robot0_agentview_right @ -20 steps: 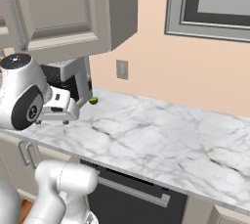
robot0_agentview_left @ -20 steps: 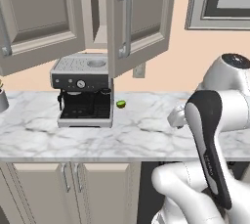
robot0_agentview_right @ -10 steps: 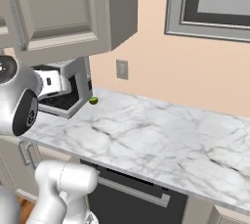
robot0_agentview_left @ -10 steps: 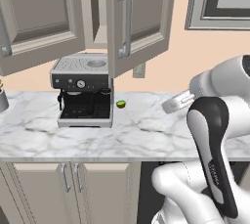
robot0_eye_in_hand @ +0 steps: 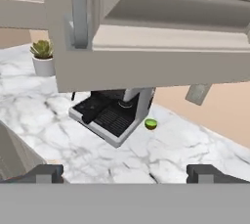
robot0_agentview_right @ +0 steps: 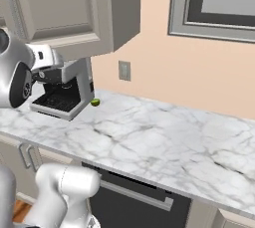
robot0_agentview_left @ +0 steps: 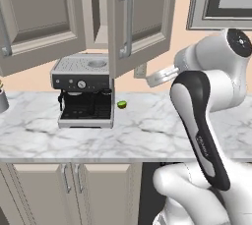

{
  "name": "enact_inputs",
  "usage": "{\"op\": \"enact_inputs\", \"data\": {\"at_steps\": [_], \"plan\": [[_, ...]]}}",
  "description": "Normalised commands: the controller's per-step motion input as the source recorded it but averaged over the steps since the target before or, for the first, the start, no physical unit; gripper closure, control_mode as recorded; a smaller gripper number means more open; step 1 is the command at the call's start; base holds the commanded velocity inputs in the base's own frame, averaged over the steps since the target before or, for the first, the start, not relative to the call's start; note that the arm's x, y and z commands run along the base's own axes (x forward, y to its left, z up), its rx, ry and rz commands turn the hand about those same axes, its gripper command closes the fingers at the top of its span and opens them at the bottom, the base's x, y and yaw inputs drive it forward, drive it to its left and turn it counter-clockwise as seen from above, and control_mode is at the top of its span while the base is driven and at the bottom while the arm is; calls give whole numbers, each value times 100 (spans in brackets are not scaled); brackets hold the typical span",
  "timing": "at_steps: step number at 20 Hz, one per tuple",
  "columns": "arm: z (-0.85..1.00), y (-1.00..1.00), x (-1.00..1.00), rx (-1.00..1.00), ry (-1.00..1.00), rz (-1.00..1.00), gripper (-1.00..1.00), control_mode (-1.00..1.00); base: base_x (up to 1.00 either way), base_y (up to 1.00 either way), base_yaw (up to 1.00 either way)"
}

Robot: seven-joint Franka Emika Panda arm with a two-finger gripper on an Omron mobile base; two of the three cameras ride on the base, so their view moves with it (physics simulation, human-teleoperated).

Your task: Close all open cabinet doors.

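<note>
While the gripper (robot0_eye_in_hand: 125,171) hung in the air above the counter (robot0_agentview_left: 147,130), its jaws stood wide apart with nothing between them, the two dark fingertips (robot0_eye_in_hand: 46,173) rising at the bottom of the hand view. Up and ahead of the gripper hung the cabinet doors, both ajar. The right door (robot0_agentview_left: 140,17) swung out from the cabinet face, its lower edge crossing the hand view well above the fingertips, and its silver handle (robot0_agentview_left: 127,22) ran upright near its left edge; in the hand view that handle (robot0_eye_in_hand: 79,8) stood up and to the left of the gripper. The left door (robot0_agentview_left: 39,17) stood farther off to the left, also swung out, with a dark gap showing between the two doors. In the left base view the white hand (robot0_agentview_left: 165,74) reached leftward toward the right door's lower right corner, near it but apart from it.

Below and ahead of the gripper, a coffee machine (robot0_eye_in_hand: 114,113) sat on the marble counter under the doors, and a small lime (robot0_eye_in_hand: 151,124) lay just beside its right side. A wall outlet (robot0_eye_in_hand: 198,92) showed on the peach wall to the right of the lime. Far to the left, a potted plant (robot0_eye_in_hand: 42,56) stood on the counter. A framed window (robot0_agentview_right: 214,3) hung on the wall well to the right.
</note>
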Motion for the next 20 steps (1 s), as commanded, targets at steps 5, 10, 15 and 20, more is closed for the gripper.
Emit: {"op": "enact_inputs", "data": {"at_steps": [5, 10, 15, 20], "plan": [[16, 33, 20, 3, -14, 0, -100, -100, 0, 0, 0], [0, 3, 42, 7, -11, 0, -100, -100, 0, 0, 0], [0, 34, 47, 5, -3, 0, -100, -100, 0, 0, 0], [0, 60, 54, 0, -1, 0, -100, -100, 0, 0, 0]]}}
